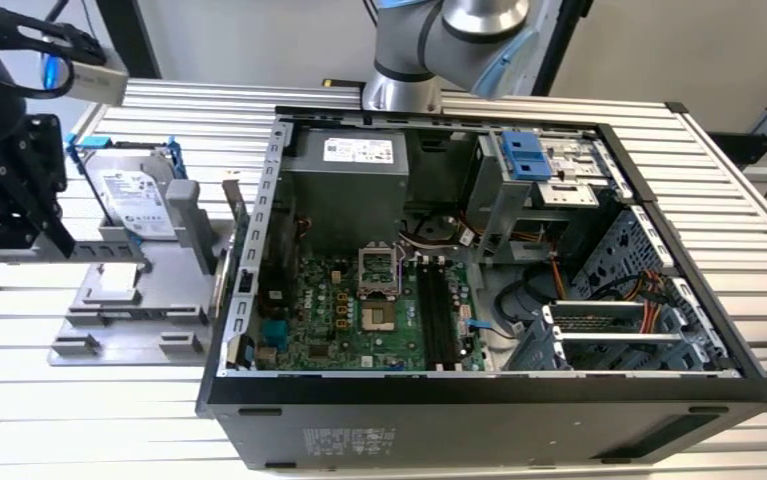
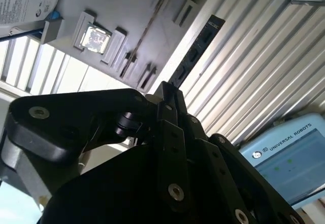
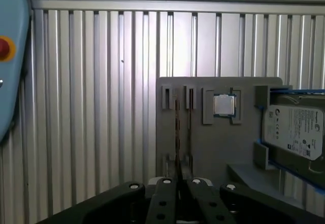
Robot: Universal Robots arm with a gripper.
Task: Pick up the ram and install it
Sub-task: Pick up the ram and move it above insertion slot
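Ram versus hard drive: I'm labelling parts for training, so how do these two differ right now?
The ram is a long, narrow dark stick; the hard drive is a broad silver slab edged in blue. The ram is pinched in the gripper; the hard drive sits in the grey holder. Both are flat and rectangular.

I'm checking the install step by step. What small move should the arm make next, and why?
Probably carry the ram toward the open computer case. The gripper looks shut on it, with the stick held off the grey tray, and the motherboard's memory slots lie to the exterior view's right of the gripper.
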